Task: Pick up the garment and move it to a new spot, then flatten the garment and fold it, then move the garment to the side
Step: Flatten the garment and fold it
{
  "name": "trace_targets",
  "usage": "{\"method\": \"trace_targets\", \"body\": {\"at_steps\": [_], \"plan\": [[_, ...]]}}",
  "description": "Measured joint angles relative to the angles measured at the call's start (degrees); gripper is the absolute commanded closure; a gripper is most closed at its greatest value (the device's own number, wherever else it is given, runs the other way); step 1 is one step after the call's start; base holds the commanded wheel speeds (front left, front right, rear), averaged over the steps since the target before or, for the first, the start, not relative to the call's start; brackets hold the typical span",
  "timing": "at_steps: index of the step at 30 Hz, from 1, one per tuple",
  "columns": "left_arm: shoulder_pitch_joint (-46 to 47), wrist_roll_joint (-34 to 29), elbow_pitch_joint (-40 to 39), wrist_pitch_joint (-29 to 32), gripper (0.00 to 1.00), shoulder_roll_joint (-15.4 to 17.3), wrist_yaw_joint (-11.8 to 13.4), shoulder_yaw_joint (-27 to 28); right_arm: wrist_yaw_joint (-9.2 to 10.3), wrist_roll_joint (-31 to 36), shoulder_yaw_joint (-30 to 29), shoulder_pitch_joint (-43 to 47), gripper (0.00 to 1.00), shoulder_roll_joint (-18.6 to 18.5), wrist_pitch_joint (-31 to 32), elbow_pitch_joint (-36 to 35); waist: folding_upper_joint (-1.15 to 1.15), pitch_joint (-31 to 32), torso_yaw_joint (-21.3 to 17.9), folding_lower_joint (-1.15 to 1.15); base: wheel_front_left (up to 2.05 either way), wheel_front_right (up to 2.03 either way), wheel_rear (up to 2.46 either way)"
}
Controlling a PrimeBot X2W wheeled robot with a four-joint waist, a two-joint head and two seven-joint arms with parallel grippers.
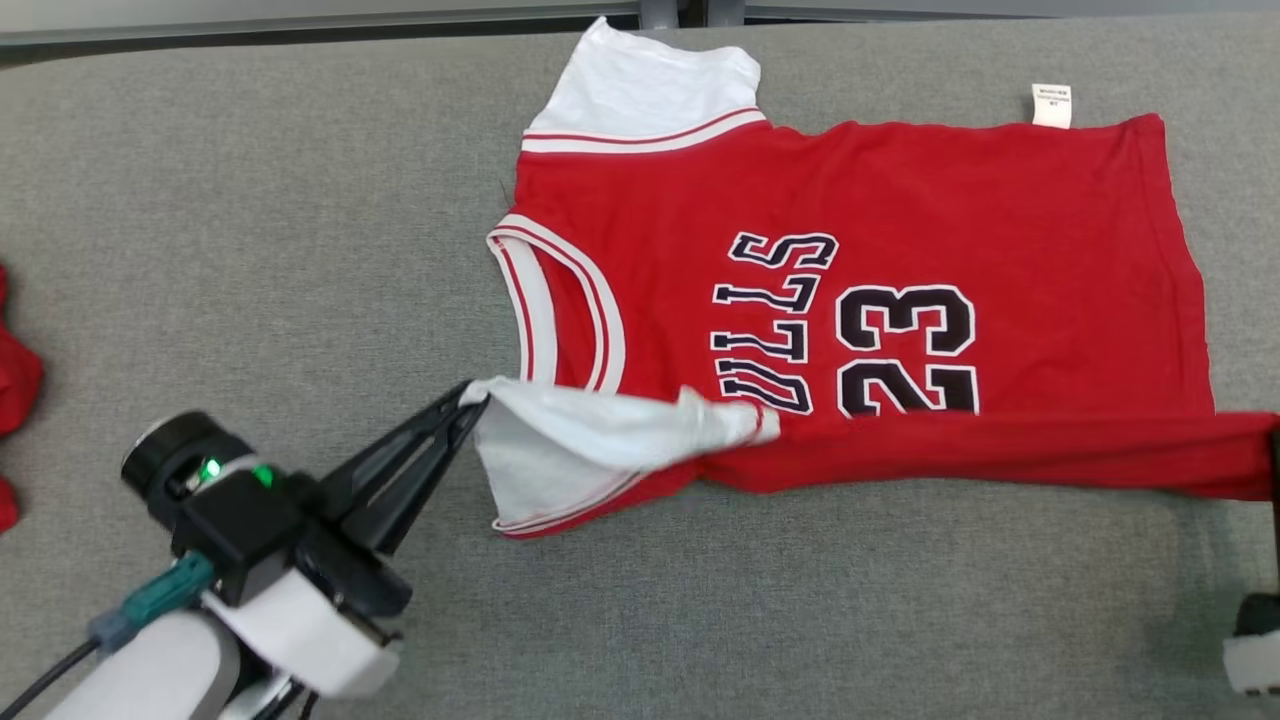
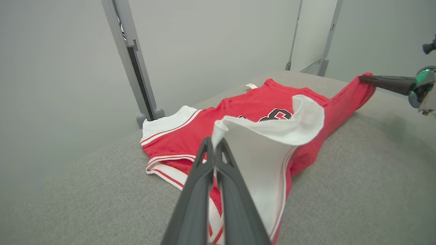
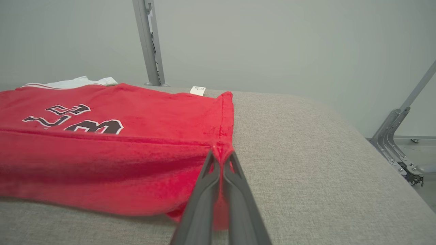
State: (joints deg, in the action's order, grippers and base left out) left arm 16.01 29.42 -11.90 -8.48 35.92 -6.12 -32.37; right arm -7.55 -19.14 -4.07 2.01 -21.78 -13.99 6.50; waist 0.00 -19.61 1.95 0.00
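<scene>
The garment [image 1: 880, 210] is a red jersey with white sleeves and the number 23, spread on the grey table [image 1: 250, 200]. My left gripper [image 1: 472, 397] is shut on the near white sleeve corner, lifted off the surface; the left wrist view shows its tips [image 2: 214, 140] pinching that white cloth [image 2: 262, 149]. At the right edge of the head view, the near red hem [image 1: 1150, 455] is stretched and raised. My right gripper [image 3: 221, 153] is shut on that hem corner of the garment [image 3: 112, 149], and it also appears in the left wrist view [image 2: 366, 79].
Other red cloth [image 1: 15, 385] lies at the table's left edge. A white care tag [image 1: 1051, 105] sticks out at the garment's far hem. Grey metal posts [image 2: 131, 61] stand behind the table. Bare table surface extends left of and in front of the garment.
</scene>
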Motion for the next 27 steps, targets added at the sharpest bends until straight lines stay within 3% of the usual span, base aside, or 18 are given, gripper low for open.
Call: {"method": "trace_targets", "body": {"at_steps": [13, 24, 25, 26, 27], "plan": [[14.6, -4.0, 18.6, -6.2, 1.00, -4.6, -1.2, -5.5, 0.00, 3.2, 1.8, -11.6, 1.00, 1.3, 0.9, 10.1, 0.00, -3.1, -0.5, 0.00, 0.00, 0.00, 0.00], [24.8, -7.2, 24.3, -6.5, 1.00, -5.7, -1.3, -11.5, 0.00, 3.7, 2.5, -18.5, 1.00, 1.3, 0.3, 15.3, 0.00, -6.6, 0.3, 0.00, 0.00, 0.00, 0.00], [25.3, -7.9, 24.9, -6.5, 0.94, -6.0, -1.3, -11.5, 0.00, 3.7, 2.8, -19.1, 0.84, 1.6, 0.2, 15.8, 0.00, -6.9, 0.3, 0.00, 0.00, 0.00, 0.00], [25.5, -8.0, 25.3, -6.5, 0.64, -6.6, -1.3, -10.8, 0.00, 3.7, 2.8, -19.6, 0.64, 1.8, 0.0, 16.3, 0.00, -7.2, 0.3, 0.00, 0.00, 0.00, 0.00], [25.5, -8.0, 25.4, -6.5, 0.00, -7.4, -1.3, -9.8, 0.00, 3.7, 2.9, -19.9, 0.41, 2.0, -0.1, 16.6, 0.00, -7.3, 0.3, 0.00, 0.00, 0.00, 0.00]]}}
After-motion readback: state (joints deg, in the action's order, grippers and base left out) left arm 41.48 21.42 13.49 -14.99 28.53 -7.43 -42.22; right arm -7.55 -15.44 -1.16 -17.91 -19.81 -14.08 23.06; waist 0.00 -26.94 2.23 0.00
